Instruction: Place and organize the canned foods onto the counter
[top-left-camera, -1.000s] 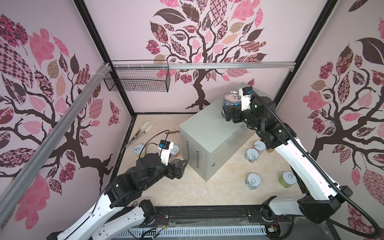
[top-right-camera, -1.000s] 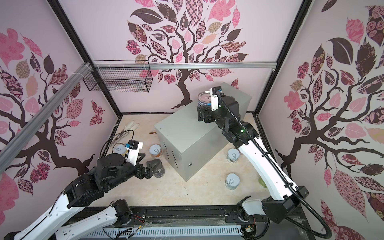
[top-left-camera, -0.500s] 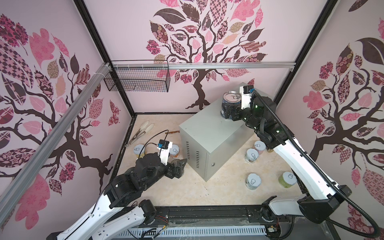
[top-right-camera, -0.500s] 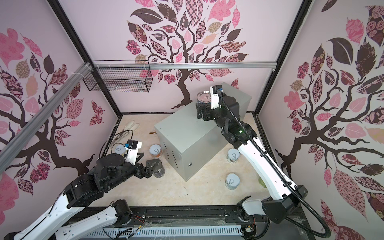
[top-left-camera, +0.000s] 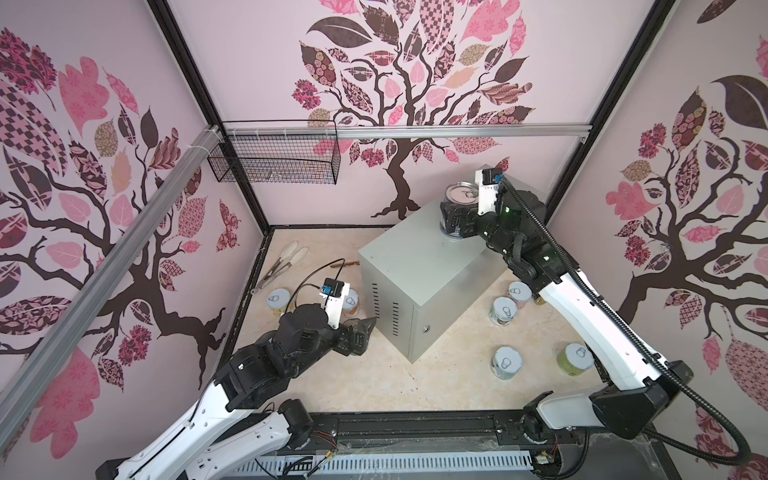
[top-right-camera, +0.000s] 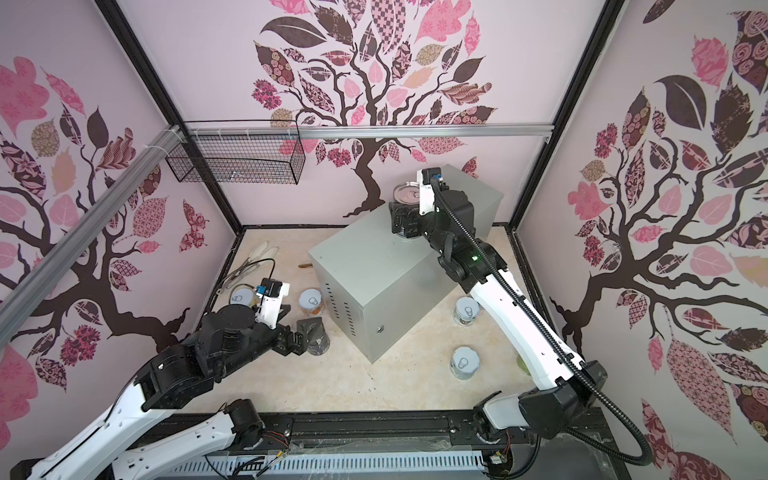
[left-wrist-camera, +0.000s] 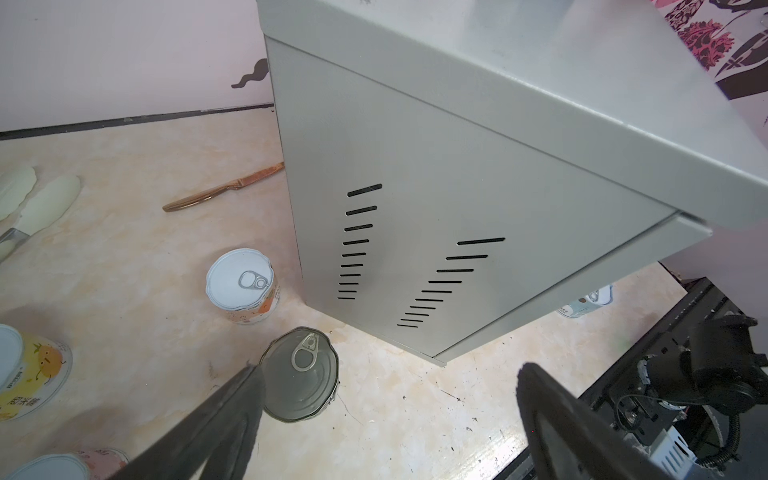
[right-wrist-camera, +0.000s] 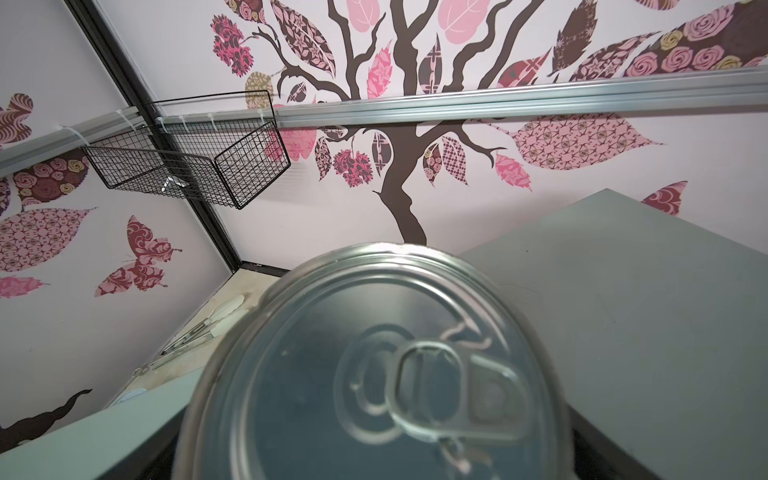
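**Status.** One tall dark can (top-left-camera: 460, 195) stands upright on the grey worktop (top-left-camera: 419, 266), close to its 11 o'clock edge. The right hand (top-left-camera: 451, 222) straddles the can low down with jaws spread wide. The views do not show whether the pads touch it.

The second tall can (left-wrist-camera: 300, 374) stands on the floor at 9 o'clock of the worktop. It sits below and beyond the parted jaws of the left hand (left-wrist-camera: 386, 374), clear of both fingers (left-wrist-camera: 232, 415). The short cans, e.g. (top-left-camera: 506, 362), stand on the floor at 9 o'clock and from 3 to 5 o'clock.

**Hazards.**
- Right hand: a skewed retreat lets a pad drag the placed can. The can is tall and near the edge, so it probably tips and drops behind the worktop.
- Left hand: closing off-centre shoves the can sideways before the grip seats. The can may strike the short can (left-wrist-camera: 241, 282) at 11 o'clock.
- Lift path: the worktop corner is near, so a steep rise may clip its overhanging lip.
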